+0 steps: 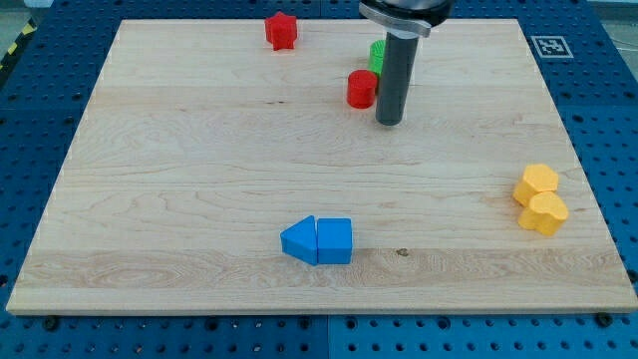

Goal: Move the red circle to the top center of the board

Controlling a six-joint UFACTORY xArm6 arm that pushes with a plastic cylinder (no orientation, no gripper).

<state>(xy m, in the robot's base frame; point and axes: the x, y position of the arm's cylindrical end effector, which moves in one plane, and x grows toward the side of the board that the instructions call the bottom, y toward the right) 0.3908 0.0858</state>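
The red circle (362,89) sits in the board's upper middle, at about ten o'clock from my tip (389,122) and just beside the rod. The arm carries no pincer, only the rod. Top center lies toward eleven o'clock from the circle, so I judge the tip must get round to its five o'clock side first.

Only 1 camera view is supplied, set above and in front of the wooden board (199,179) and tilted down across it, so the board's far edge lies at the view's top and its near edge at the view's bottom. It stands back far enough to hold all 4 board edges, with blue pegboard (30,120) around them and a fiducial marker (549,46) at the view's top right.
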